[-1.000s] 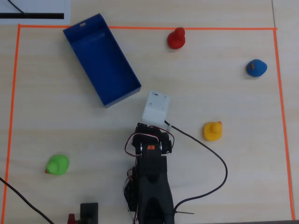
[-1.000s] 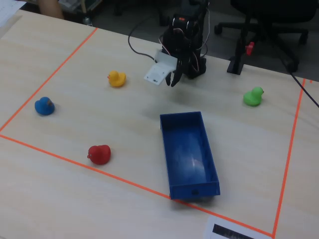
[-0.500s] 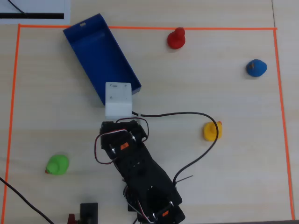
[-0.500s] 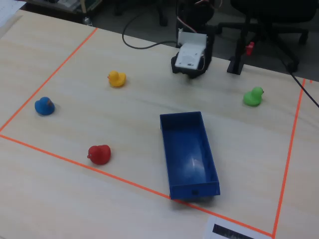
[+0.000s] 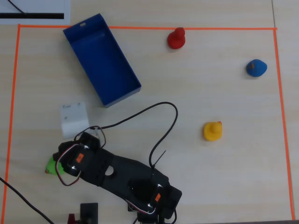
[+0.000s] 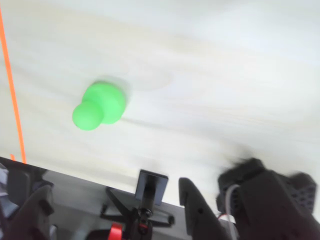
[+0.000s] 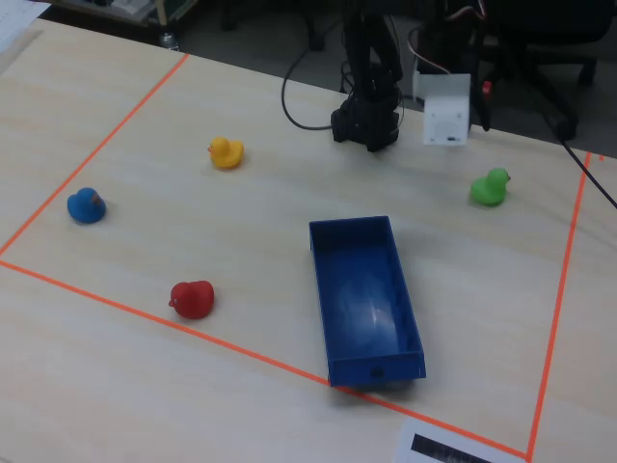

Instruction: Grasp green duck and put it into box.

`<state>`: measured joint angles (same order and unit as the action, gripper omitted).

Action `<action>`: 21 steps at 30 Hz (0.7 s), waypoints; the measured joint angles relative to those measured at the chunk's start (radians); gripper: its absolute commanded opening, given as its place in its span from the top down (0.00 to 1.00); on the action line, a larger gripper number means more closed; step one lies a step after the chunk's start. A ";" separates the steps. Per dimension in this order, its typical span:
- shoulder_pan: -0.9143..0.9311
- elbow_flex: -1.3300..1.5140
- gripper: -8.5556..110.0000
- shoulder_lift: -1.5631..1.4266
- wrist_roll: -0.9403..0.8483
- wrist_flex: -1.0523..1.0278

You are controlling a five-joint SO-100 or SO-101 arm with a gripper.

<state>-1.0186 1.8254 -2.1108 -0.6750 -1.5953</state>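
The green duck [image 6: 99,106] lies on the pale table, up and left of centre in the wrist view. In the overhead view only part of the green duck [image 5: 52,165] shows at the arm's left edge. It is clear in the fixed view [image 7: 490,188]. My gripper [image 6: 115,212] is open and empty, its two dark fingers [image 6: 197,210] wide apart at the bottom edge, above the table and apart from the duck. The dark-blue box [image 5: 100,60] lies open at the upper left of the overhead view, far from the duck. In the fixed view the box [image 7: 364,289] is in the middle.
A red duck [image 5: 176,38], a blue duck [image 5: 256,68] and a yellow duck [image 5: 212,131] stand to the right. Orange tape [image 5: 13,116] frames the work area. A black cable [image 5: 163,121] loops beside the arm. A clamp [image 5: 88,211] sits at the table's near edge.
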 measured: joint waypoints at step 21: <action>-0.186 0.150 0.63 0.227 0.084 0.425</action>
<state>-1.2042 1.9758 -1.8837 -0.5906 -1.1704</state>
